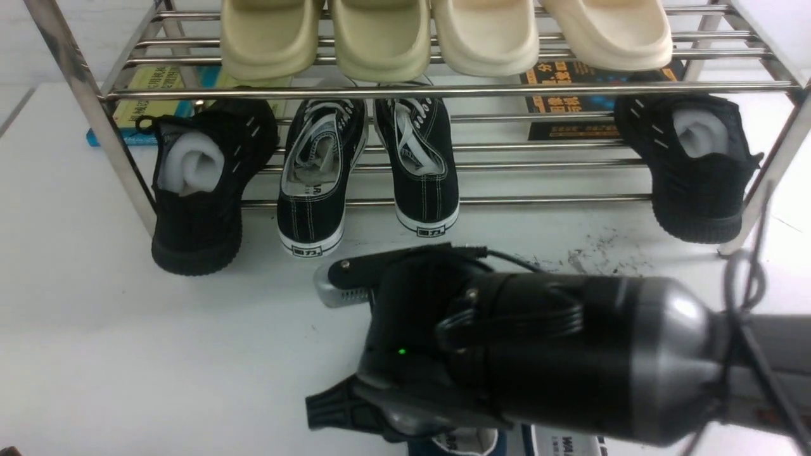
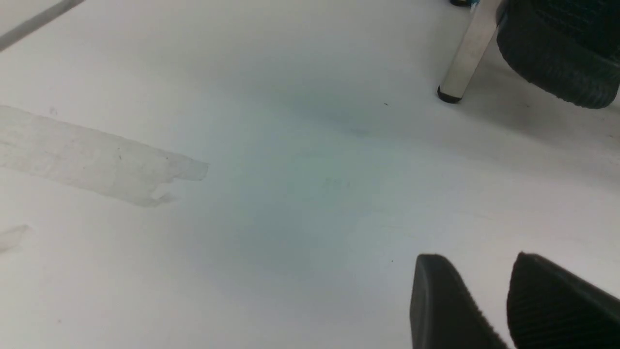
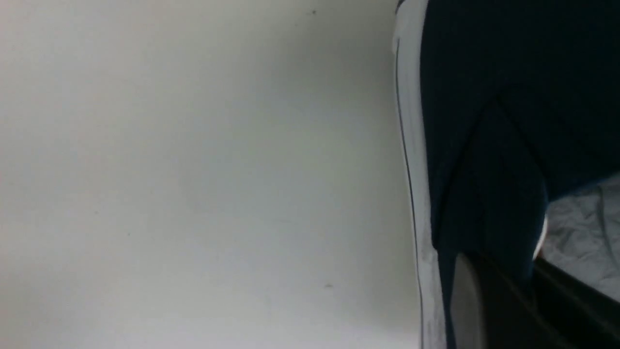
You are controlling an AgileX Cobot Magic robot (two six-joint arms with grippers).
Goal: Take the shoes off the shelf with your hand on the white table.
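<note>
White wall (image 1: pixel 19 44) behind; bright even light, faint shadows.

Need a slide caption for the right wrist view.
Navy slip-on shoe with white sole trim and paper stuffing, close up against the white table.

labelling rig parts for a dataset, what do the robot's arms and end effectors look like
The right arm is a bulky black cylinder with a glossy grey domed section, looped black cables, a small green light and a silver-grey slotted part. The left end effector shows two matte black, ribbed fingers.
</note>
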